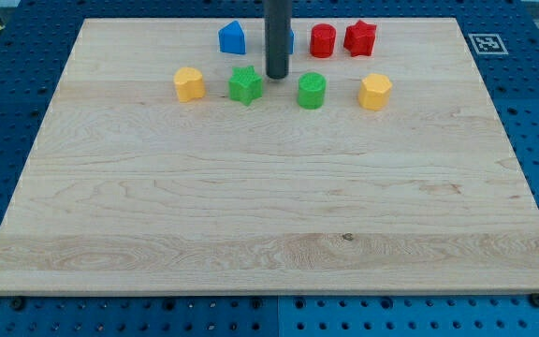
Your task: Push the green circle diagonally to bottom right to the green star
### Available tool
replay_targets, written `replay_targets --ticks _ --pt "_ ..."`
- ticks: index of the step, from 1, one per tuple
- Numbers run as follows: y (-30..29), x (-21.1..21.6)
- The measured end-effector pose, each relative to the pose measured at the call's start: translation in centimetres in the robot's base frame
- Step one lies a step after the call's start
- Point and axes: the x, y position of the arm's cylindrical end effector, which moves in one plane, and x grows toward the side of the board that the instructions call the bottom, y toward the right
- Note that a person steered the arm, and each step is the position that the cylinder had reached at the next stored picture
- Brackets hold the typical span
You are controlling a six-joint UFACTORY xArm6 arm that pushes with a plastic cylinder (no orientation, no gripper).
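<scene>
The green circle [312, 91] sits near the view's top, right of centre. The green star [245, 85] lies to its left, about a block's width away. My tip [277, 75] rests on the board between them, slightly above their line, closer to the star and touching neither that I can tell. The dark rod rises straight up out of the view.
A blue block [232, 38] stands above the star; another blue block [290, 41] is mostly hidden behind the rod. A red cylinder [323, 41] and a red star [360, 38] sit at top right. Yellow blocks lie at the left [189, 84] and right [375, 92] of the row.
</scene>
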Motion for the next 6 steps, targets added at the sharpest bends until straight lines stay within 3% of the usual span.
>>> replay_targets --ticks 1,4,6 --pt "3.4 0.1" --pt "3.2 1.2" --pt "3.2 6.1"
